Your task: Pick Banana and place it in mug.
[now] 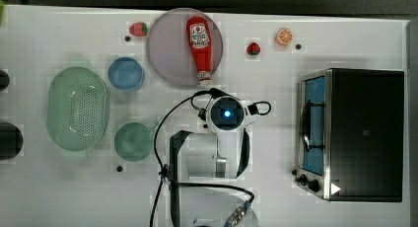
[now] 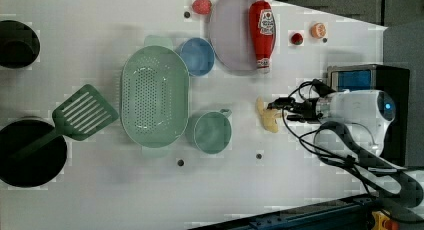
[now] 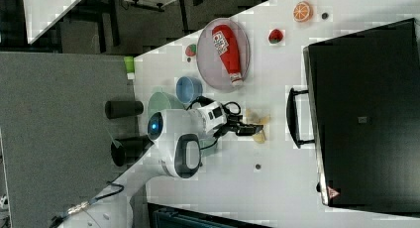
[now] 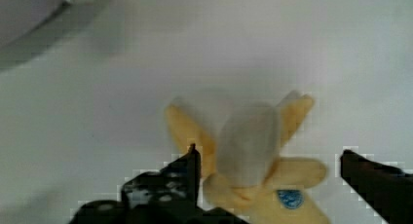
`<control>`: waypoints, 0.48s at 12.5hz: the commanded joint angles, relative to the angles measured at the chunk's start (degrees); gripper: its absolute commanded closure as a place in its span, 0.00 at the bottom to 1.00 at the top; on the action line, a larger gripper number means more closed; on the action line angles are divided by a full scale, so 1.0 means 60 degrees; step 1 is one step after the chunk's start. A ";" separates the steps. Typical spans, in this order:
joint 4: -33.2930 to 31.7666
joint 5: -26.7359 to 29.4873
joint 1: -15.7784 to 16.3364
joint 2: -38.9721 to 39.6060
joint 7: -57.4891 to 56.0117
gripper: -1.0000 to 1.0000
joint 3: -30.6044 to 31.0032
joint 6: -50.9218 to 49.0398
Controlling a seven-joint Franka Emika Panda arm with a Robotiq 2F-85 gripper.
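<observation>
A white robot arm reaches over a white table (image 2: 100, 200) with its black 2-fingered gripper (image 4: 268, 170) spread wide, empty, one finger on each side of a soft yellow toy banana with peeled-back skin flaps and a pale core (image 4: 253, 156). In the left view the banana (image 2: 267, 117) lies flat on the table near the frame's centre, just left of the gripper (image 2: 280, 107). The round teal-green mug with a small side handle (image 2: 212, 132) stands further left in the left view, near the banana but apart from it, beside a large pale-green perforated oval colander (image 2: 155, 102).

Risks from here, as I judge them:
- The banana is splayed and uneven — the fingers may close on 1 loose flap instead of the body, so it could droop or slip free when lifted.
- Too shallow a descent would pinch only the top of the soft core; too deep would press the fingertips into the table.
- A round blue cup (image 2: 196, 56) sits above the mug in the left view — it is close enough to be mistaken for the target.
- The banana looks long against the mug's mouth, so a level release could leave it lying across the rim or tip it out.
</observation>
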 commanded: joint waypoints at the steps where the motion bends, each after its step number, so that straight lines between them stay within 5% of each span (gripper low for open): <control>1: -0.0145 -0.0016 0.0036 0.0215 -0.0397 0.00 0.0161 0.0644; 4: -0.0247 -0.0015 0.0034 0.0520 -0.0396 0.00 0.0240 0.0970; 6: -0.0274 -0.0015 0.0034 0.0520 -0.0396 0.15 0.0261 0.1016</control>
